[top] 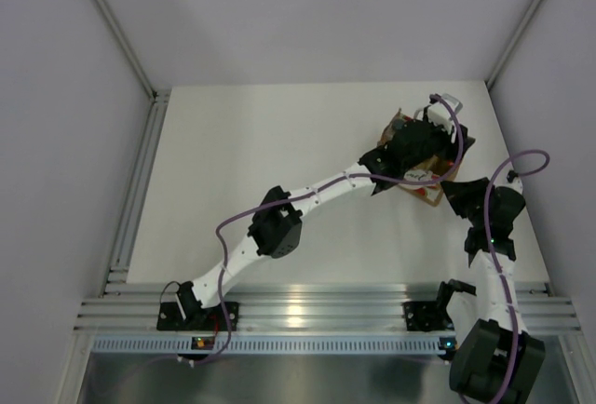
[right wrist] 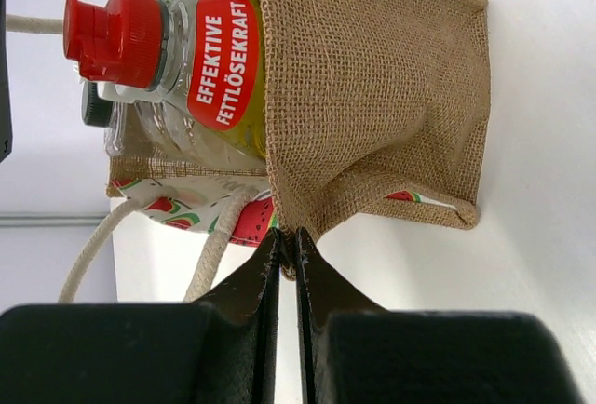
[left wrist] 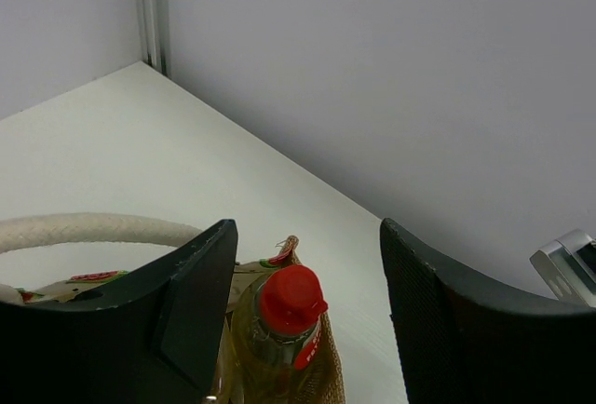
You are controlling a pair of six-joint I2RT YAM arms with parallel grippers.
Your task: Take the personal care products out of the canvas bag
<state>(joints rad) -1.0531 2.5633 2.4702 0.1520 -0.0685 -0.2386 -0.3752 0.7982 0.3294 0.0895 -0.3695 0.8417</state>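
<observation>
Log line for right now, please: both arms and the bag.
left jaws: open over bottle, no grip | right jaws: shut on bag edge | bottle: in bag, cap sticking out

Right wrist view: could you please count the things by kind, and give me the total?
bag: 1
bottle with red cap: 1
bottle with dark cap: 1
Total: 3 in view; the bag may hide more bottles.
</observation>
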